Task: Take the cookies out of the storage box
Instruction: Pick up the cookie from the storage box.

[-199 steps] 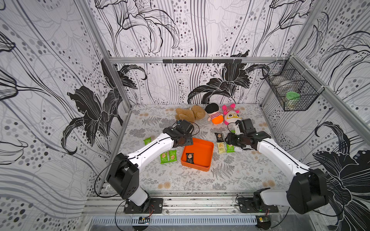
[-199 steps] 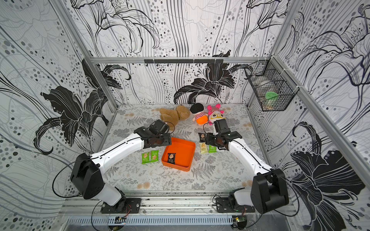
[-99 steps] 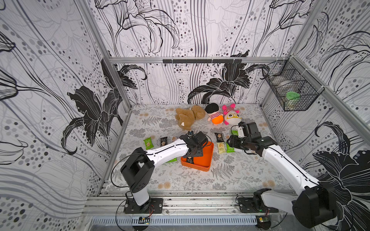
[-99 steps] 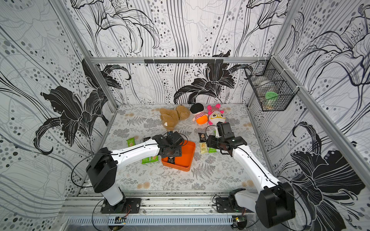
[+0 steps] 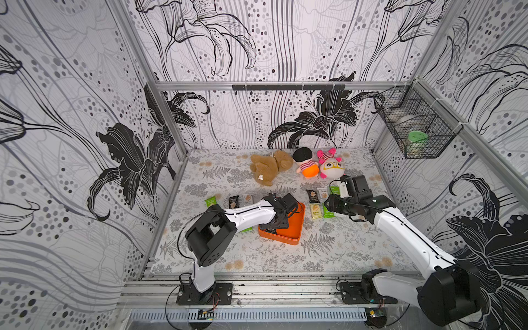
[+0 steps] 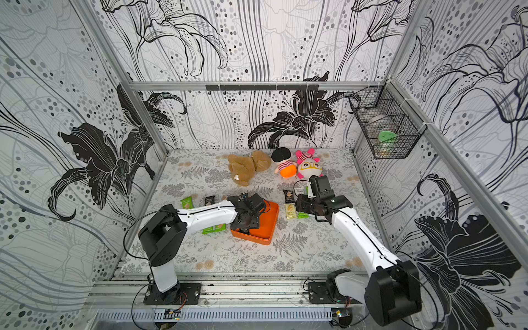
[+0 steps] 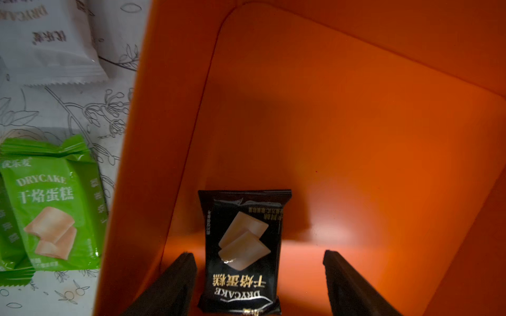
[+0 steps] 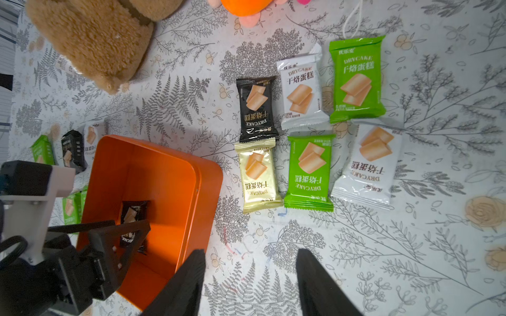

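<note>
I lower my open left gripper (image 7: pixel 258 255) straight over the lone black cookie packet (image 7: pixel 243 240) lying flat in the storage box (image 7: pixel 356 123) near its wall, pinch across its long edges, lift clear; right gripper (image 8: pixel 250 255) hangs open, empty.

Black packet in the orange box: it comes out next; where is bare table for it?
Bare: the wide strip between the orange box and the front rail, and the mat between the brown plush and the left wall. Crowded: the six-packet cluster right of the box, green packets left of it.
</note>
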Tool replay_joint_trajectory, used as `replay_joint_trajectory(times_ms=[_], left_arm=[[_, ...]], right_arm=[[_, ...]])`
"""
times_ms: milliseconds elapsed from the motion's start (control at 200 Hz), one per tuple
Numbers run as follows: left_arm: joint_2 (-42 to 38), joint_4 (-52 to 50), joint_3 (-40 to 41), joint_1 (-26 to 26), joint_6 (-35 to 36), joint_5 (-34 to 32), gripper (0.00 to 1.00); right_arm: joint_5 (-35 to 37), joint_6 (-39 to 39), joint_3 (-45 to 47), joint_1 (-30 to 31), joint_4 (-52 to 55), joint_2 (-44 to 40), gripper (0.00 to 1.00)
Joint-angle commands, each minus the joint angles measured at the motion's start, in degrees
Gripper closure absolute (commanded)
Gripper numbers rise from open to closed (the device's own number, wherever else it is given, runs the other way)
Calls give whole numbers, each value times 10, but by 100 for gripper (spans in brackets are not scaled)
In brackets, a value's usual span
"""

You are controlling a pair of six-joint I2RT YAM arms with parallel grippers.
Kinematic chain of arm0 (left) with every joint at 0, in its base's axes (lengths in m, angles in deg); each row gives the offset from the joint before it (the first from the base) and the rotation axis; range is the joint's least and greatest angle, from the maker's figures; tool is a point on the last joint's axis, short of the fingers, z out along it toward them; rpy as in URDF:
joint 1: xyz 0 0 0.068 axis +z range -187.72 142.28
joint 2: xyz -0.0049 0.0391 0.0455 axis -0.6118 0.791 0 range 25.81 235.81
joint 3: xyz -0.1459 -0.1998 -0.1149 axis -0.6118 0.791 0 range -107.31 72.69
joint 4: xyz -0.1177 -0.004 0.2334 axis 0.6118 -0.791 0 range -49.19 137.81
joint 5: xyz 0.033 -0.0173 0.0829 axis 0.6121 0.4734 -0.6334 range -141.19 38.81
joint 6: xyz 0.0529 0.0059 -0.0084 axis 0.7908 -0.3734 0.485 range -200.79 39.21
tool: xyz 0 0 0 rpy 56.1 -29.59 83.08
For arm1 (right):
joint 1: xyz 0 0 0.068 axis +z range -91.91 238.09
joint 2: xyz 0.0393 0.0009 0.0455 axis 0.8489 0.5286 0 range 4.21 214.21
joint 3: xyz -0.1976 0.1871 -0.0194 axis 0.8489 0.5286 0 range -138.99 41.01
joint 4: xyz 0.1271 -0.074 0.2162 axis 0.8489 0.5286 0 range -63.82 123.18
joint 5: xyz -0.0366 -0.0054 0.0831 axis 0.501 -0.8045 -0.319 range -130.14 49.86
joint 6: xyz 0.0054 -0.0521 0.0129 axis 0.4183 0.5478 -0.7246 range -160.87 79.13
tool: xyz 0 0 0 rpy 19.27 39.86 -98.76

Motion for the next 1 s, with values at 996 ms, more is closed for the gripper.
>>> replay_joint_trajectory(times_ms=[996], left_arm=[[40,-10,-62,10,35,18,24]], right_arm=[[9,10,-1,-2,6,57,42]])
